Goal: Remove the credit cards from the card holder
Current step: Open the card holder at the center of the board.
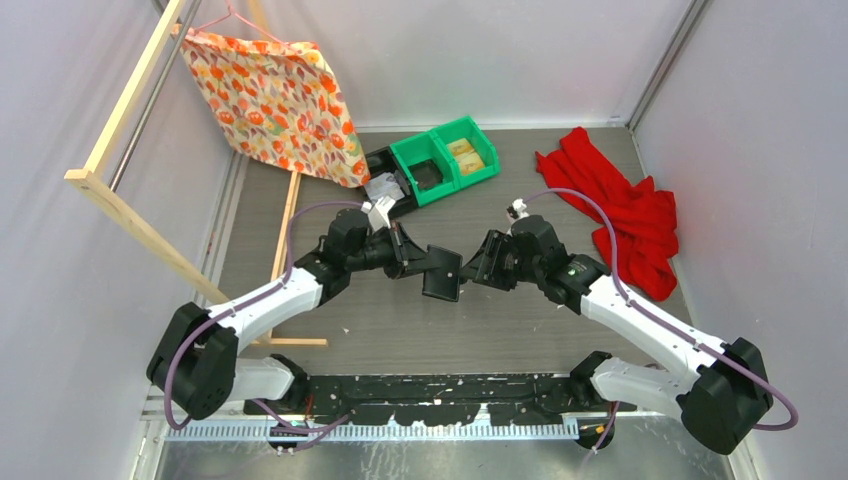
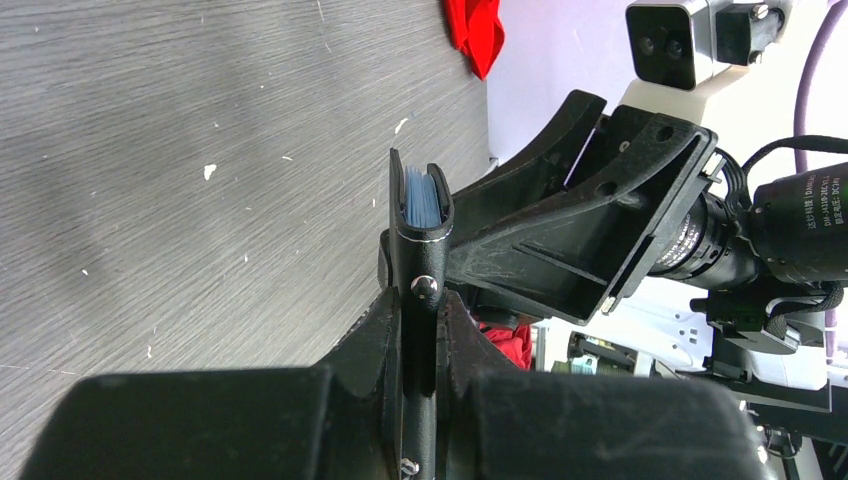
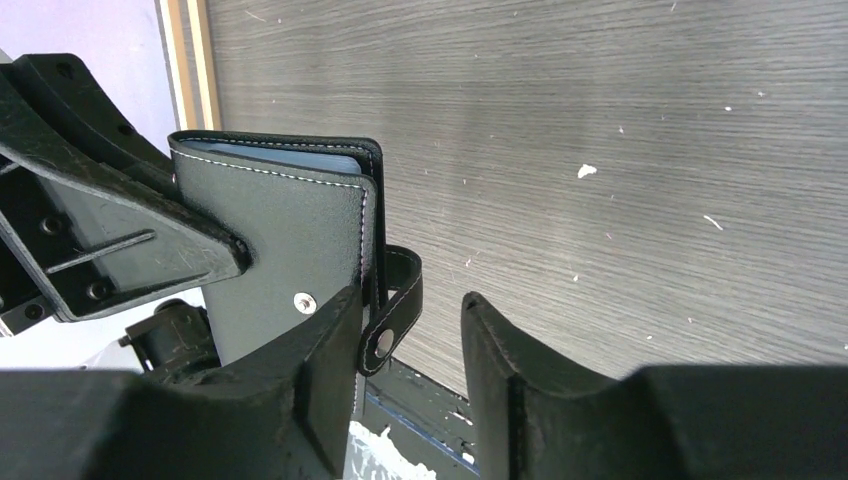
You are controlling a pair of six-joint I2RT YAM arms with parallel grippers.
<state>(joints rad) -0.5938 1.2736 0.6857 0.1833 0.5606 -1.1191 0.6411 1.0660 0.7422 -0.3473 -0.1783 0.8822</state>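
While your left gripper (image 2: pixel 420 322) clamps the folded card holder (image 3: pixel 290 230) | right gripper (image 3: pixel 410 310) released, straddling loose snap tab (image 3: pixel 392 300) | credit cards (image 2: pixel 422 195) likely light, stiff, slick: pinch exposed edges

- The left arm (image 1: pixel 270 300) reaches from the lower left of the top view up toward the centre, forearm slanting up and to the right.
- The left gripper (image 1: pixel 405 250) points right; in its wrist view its fingers (image 2: pixel 375 340) are pressed tight on both faces of the card holder (image 2: pixel 420 240), which is held edge-on.
- The right arm (image 1: pixel 640 315) rises from the lower right toward the centre, mirroring the left arm.
- The right gripper (image 1: pixel 480 268) points left, facing the left gripper just beside it.
- In the right wrist view the right gripper's jaws stand apart, with only the snap tab (image 3: pixel 392 300) between them and one finger (image 3: pixel 325 350) against the card holder's lower corner.
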